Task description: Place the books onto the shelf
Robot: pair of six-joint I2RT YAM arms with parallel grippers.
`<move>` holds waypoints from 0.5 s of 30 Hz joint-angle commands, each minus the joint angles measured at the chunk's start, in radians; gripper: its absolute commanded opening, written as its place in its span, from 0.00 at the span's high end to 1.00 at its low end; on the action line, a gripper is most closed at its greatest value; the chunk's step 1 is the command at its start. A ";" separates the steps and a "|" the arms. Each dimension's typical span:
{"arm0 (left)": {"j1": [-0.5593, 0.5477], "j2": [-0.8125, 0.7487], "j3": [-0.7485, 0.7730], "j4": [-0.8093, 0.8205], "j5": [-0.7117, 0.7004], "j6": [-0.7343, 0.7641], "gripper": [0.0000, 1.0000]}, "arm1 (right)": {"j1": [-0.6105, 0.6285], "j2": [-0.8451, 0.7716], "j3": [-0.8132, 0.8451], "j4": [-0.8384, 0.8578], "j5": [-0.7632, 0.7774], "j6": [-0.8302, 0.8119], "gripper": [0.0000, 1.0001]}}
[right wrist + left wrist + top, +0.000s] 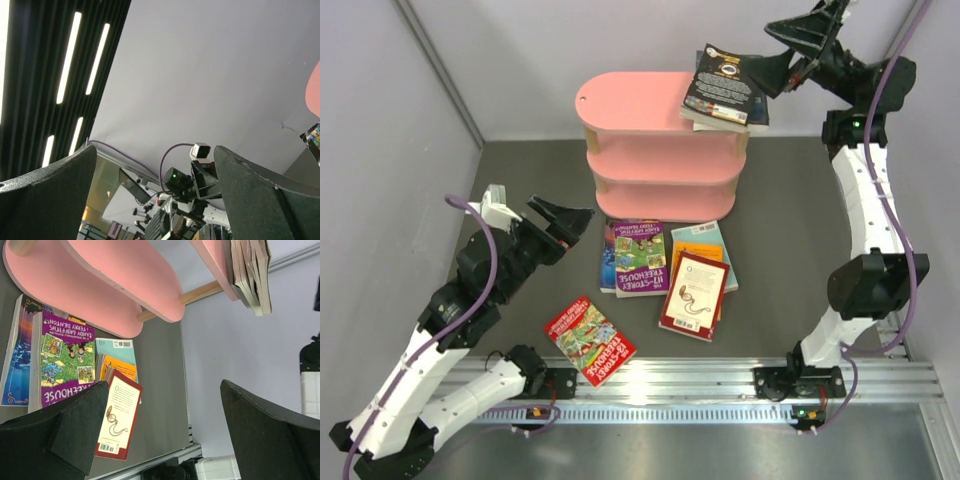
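Note:
The pink shelf [655,150] stands at the back middle of the table. A short stack of books topped by a dark one [725,90] lies on the right end of its top board. My right gripper [778,62] hovers open just right of that stack, holding nothing; its wrist view faces the ceiling past empty fingers [265,190]. In front of the shelf lie a purple Treehouse book [642,258], a blue book [609,255], a teal one [715,240], an orange one [698,255] and a maroon-and-cream one [695,295]. A red Treehouse book [590,340] lies nearer. My left gripper [560,222] is open and empty, left of the pile.
Grey walls close in the left, back and right sides. An aluminium rail [720,380] with both arm bases runs along the near edge. In the left wrist view the shelf boards [125,275] hang over the purple book [65,357] and maroon-and-cream book [120,415].

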 commanded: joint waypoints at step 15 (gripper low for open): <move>0.003 0.013 0.032 0.000 0.016 0.033 0.02 | -0.007 -0.147 0.136 -0.819 -0.117 -0.224 0.00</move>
